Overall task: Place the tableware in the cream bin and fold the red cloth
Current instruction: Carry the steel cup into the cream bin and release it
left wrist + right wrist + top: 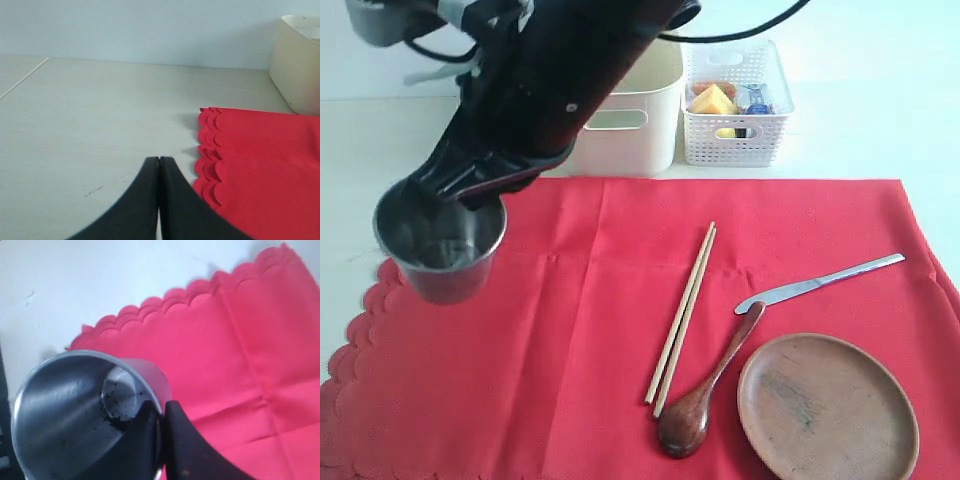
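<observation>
The steel cup (440,245) hangs above the left part of the red cloth (570,330), near its scalloped edge. My right gripper (480,185) reaches across and is shut on the cup's rim (75,410), one finger inside and one outside (162,407). Wooden chopsticks (682,310), a steel knife (820,283), a dark wooden spoon (705,395) and a round brown plate (828,408) lie on the cloth. The cream bin (640,120) stands behind the cloth. My left gripper (159,160) is shut and empty over bare table beside the cloth's scalloped edge (207,150).
A white lattice basket (735,125) with food items stands right of the cream bin. The dark right arm (570,60) crosses in front of the bin's left part. Pale tabletop (90,125) stretches left of the cloth.
</observation>
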